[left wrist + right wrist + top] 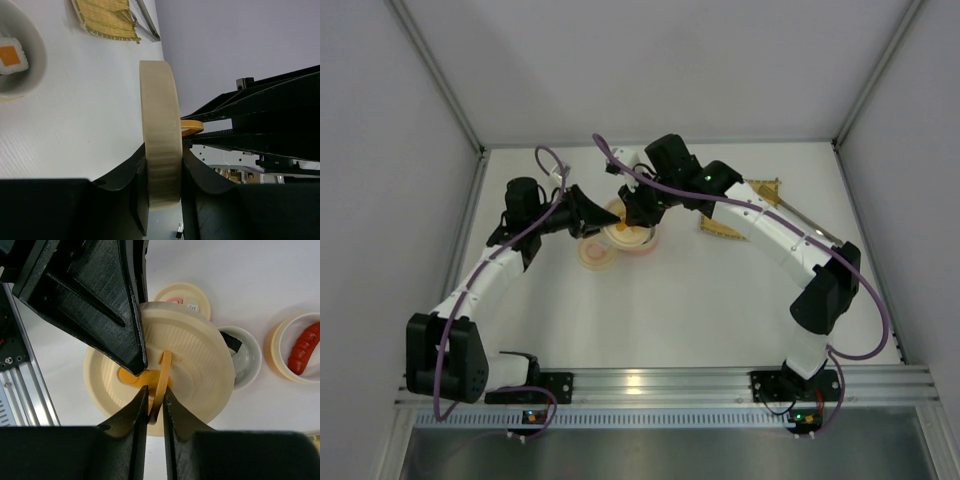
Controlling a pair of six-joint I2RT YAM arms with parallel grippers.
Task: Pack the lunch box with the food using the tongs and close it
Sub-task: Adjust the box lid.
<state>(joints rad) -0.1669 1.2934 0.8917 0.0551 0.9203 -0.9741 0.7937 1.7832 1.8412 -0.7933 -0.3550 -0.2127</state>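
Right wrist: sausage point(304, 347) in cream tier point(275, 347); R fingers point(132, 425) pinch lid point(200, 360) loop point(162, 375), L fingers point(120, 190) clamp rim.

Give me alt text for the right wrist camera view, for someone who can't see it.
The right gripper pinches an upright orange ring handle on a round cream ribbed lid. Behind it on the white table sit a white bowl, partly hidden, and a cream-rimmed round cup holding a red toy sausage.

Cream ribbed lid point(200, 355), orange handle loop point(162, 375), red sausage point(305, 347), tan slatted bamboo mat point(107, 20)
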